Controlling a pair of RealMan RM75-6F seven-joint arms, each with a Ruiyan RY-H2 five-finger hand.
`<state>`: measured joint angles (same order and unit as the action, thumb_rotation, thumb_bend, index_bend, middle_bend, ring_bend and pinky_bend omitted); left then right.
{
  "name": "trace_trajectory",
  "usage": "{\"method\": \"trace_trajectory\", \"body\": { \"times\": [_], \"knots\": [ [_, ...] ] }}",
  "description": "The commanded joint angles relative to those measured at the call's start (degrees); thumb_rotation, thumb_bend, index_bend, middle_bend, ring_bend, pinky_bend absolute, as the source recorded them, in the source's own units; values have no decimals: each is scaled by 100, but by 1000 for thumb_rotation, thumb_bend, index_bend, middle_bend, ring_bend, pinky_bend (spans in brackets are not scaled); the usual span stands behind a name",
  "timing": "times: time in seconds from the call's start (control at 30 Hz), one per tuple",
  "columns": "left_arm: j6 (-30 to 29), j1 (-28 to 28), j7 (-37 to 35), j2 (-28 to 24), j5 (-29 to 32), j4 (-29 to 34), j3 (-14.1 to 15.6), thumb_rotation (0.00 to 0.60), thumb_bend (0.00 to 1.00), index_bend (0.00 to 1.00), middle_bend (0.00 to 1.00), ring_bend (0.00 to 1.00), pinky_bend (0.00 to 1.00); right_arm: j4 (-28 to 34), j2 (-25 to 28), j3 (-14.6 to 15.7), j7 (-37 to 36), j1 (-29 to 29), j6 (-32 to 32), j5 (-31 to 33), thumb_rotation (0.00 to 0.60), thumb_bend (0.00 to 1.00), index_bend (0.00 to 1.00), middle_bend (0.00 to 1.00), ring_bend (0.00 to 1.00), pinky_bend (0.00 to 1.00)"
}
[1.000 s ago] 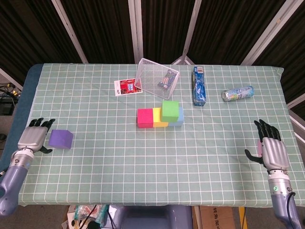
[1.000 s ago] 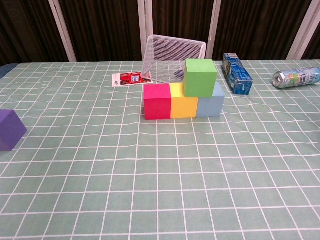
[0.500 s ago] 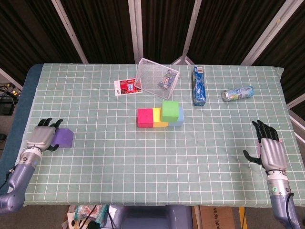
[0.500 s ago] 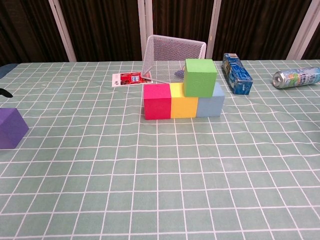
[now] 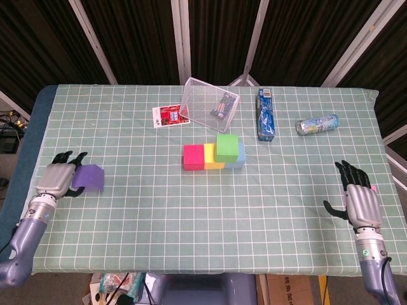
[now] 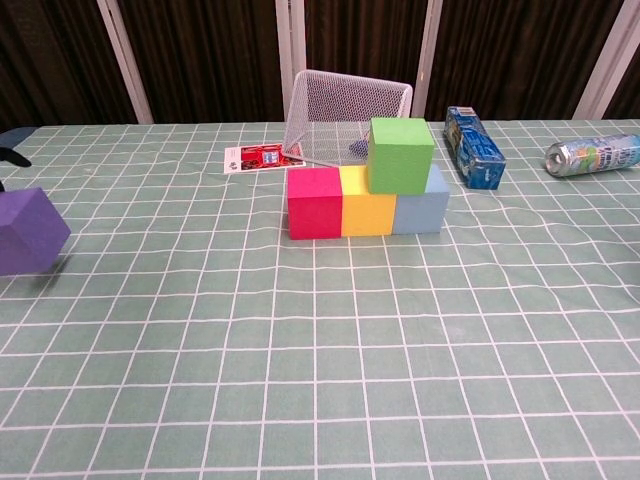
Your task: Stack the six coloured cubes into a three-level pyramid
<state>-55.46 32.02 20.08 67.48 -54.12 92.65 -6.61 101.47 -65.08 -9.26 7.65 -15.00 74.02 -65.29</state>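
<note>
Since a second ago the left hand (image 5: 56,180) has closed around the one purple cube (image 5: 88,177) and tilted it up off the tablecloth (image 5: 191,203). From the head view, four cubes sit mid-table: red cube (image 5: 193,157), yellow cube (image 5: 212,159) and blue cube (image 5: 240,156) in a row, with one green cube (image 5: 227,147) on top. The right hand (image 5: 358,197) rests with fingers spread, and something pink shows at its edge. From the chest view, the purple cube (image 6: 28,230) hangs tilted at the left edge; one mesh basket (image 6: 345,115) stands behind the row.

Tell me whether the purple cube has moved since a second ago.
Yes. The purple cube, held by the left hand, has shifted right toward the red cube and lifted: the chest view shows it tilted above the tablecloth.
</note>
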Motion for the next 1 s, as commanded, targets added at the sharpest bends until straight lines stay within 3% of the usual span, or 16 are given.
{"method": "trace_trajectory", "body": {
  "times": [0.03,0.23,0.4,1.0],
  "knots": [
    [-90,221,120,-326,97,527,-315,600,460,65,355,20,35,-2,9,-11,-25,-3,-29,12,600,299,0,0,0,0],
    [97,997,889,-468,1061,1106,-776,600,459,60,348,20,36,-21,10,-42,-103,-10,-76,17,600,299,0,0,0,0],
    [120,1870,1536,-144,2164,1089,-1080,600,459,60,348,20,36,-43,25,-72,-221,-2,-133,54,600,299,0,0,0,0],
    [-179,4133,2962,1591,4778,-464,-1393,600,458,60,355,20,35,-187,88,-167,-649,7,-397,237,600,299,0,0,0,0]
  ]
}}
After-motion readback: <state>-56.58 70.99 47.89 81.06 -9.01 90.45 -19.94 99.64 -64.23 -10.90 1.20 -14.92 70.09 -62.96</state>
